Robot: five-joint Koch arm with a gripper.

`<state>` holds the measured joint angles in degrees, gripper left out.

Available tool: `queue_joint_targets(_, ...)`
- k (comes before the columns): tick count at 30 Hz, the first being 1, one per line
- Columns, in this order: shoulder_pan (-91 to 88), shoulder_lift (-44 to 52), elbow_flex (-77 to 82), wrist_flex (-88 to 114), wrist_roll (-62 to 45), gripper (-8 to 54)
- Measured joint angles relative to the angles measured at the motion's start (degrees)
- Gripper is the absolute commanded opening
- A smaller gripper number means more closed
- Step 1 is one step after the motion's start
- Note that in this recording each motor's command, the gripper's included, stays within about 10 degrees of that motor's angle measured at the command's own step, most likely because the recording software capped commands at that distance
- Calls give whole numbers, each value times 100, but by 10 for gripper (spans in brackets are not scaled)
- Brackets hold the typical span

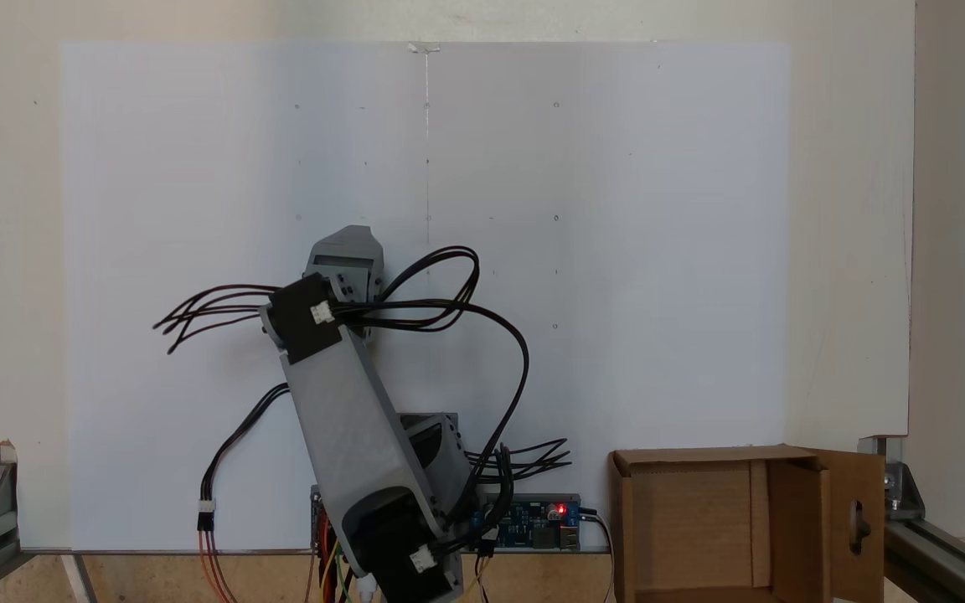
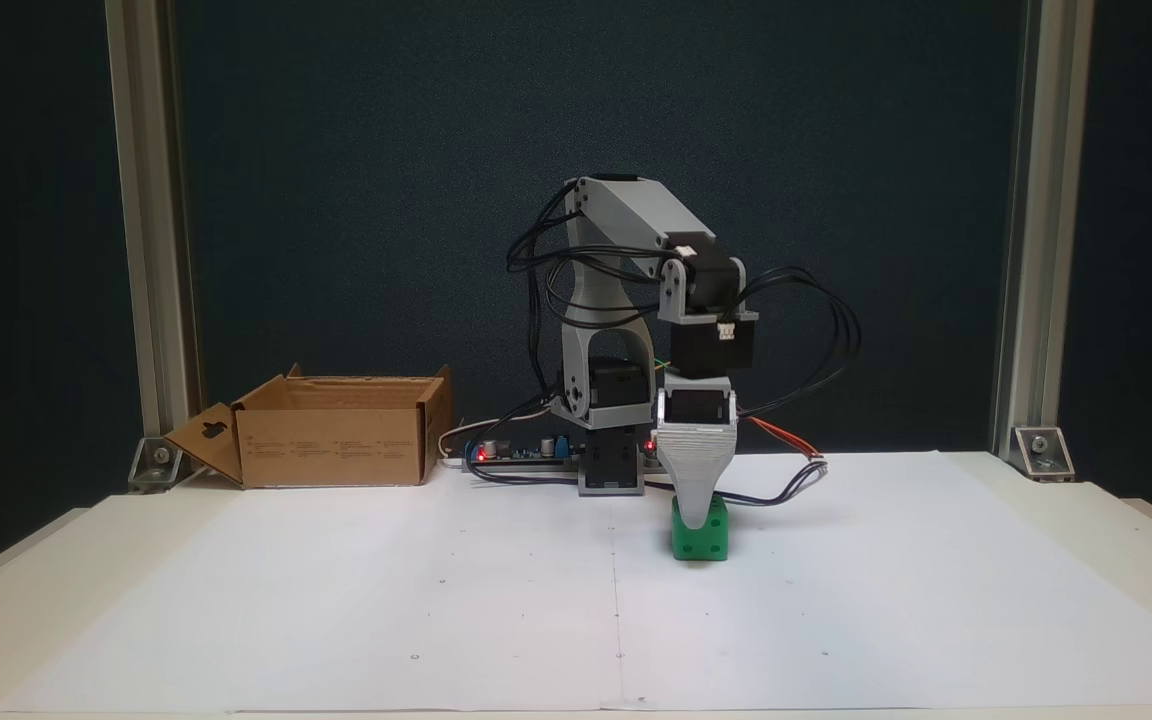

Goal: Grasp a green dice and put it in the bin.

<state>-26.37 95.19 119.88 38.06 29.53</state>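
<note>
White paper sheet (image 2: pixel 336 600) on table, dark backdrop; Koch arm at the rear centre.
Gripper (image 2: pixel 698 518) pointing down, one tapered jaw over the dice (image 2: pixel 701 541) front; grip state cannot be told. Dice on sheet, well apart from bin (image 2: pixel 336 445) at rear left, flaps open.

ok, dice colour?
Bright green; the green dice shows best in a fixed view, under the pincer.

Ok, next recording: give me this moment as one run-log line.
hand: down over the green dice, grip unclear | green dice: on white paper, not lifted | bin: at table edge, open, nothing visible inside
</note>
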Motion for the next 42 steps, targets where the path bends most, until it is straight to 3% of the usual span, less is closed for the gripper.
queue_joint_targets(10, 9, -334, 9, -158, 44, 430)
queue_joint_targets(24, 149, -527, 9, -220, 44, 366)
queue_joint_targets(42, 167, -606, 9, -396, 79, 366)
